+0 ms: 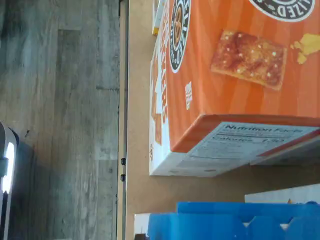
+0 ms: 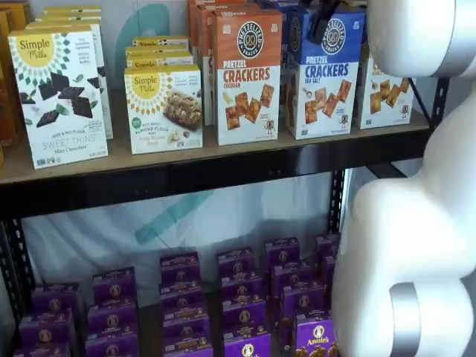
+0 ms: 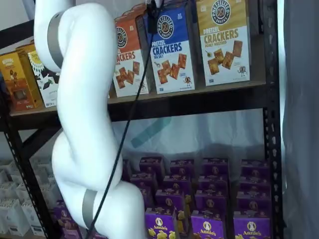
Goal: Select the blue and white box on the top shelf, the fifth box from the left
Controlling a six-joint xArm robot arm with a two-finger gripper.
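The blue and white box (image 2: pixel 323 74) stands on the top shelf (image 2: pixel 186 172) between an orange-topped Cheddar carton (image 2: pixel 248 74) and a yellow-topped carton (image 2: pixel 384 93); it shows in both shelf views (image 3: pixel 171 50). My gripper (image 2: pixel 320 21) shows only as black fingers at the box's blue top edge, also in a shelf view (image 3: pixel 152 14). No gap between the fingers can be made out, and I cannot tell if they hold the box. In the wrist view the blue box top (image 1: pixel 230 220) lies beside the orange carton (image 1: pixel 235 75) on the tan board (image 1: pixel 137 125).
Simple Mills boxes (image 2: pixel 63 93) stand at the shelf's left. Purple Annie's boxes (image 2: pixel 245 297) fill the lower shelf. My white arm (image 3: pixel 84 114) and its cable hang in front of the shelves. A black upright (image 3: pixel 271 124) bounds the right side.
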